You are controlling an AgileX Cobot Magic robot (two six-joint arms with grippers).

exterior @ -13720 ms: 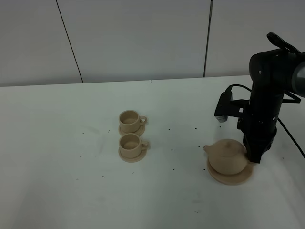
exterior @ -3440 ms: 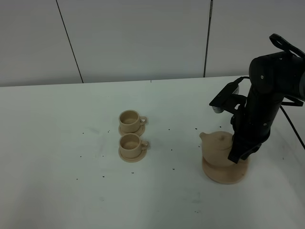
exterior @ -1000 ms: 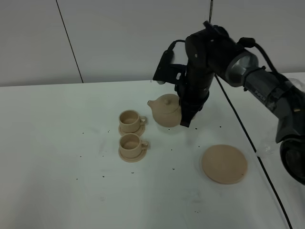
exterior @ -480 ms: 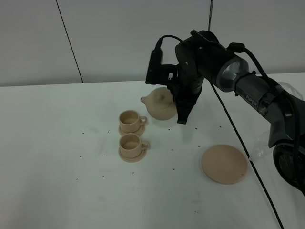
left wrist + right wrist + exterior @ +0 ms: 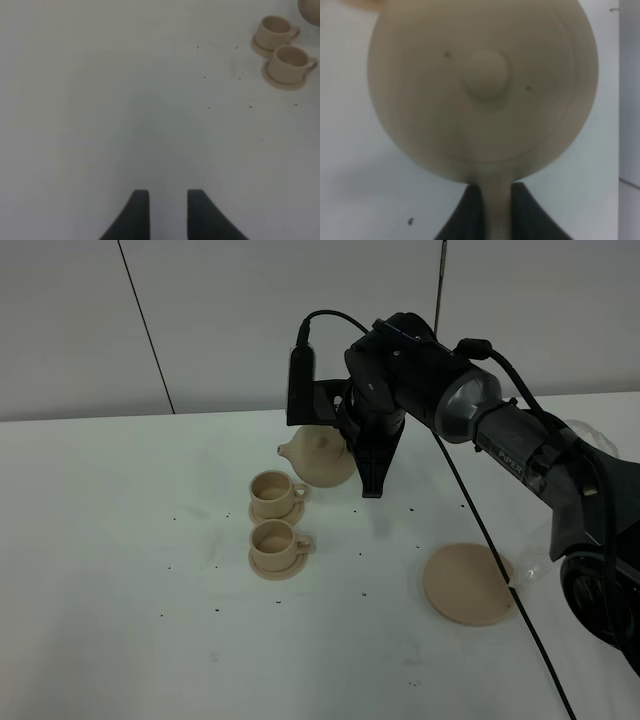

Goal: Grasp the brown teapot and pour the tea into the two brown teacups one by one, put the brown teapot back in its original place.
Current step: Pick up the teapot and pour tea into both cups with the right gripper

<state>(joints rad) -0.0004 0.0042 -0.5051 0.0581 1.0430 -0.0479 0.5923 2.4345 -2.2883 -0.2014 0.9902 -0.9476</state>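
The brown teapot (image 5: 318, 458) hangs above the table just right of and behind the far teacup (image 5: 272, 492), with its spout pointing left. My right gripper (image 5: 366, 475) is shut on its loop handle. In the right wrist view the teapot (image 5: 482, 85) fills the frame from above, its handle pinched in the right gripper (image 5: 495, 210). The near teacup (image 5: 275, 542) sits on its small saucer in front of the far one. The wide saucer (image 5: 470, 584) lies bare at the right. My left gripper (image 5: 165, 200) stands open over bare table, well away from both teacups (image 5: 275, 31) (image 5: 290, 62).
The white table (image 5: 120, 570) carries small dark specks around the cups. A black cable (image 5: 520, 620) trails from the right arm across the table's right side, past the wide saucer. A grey panelled wall stands behind the table.
My right gripper has carried the teapot leftward, and its spout now reaches the far teacup. Earlier the teapot was lifted off the wide saucer. The cups have not moved.
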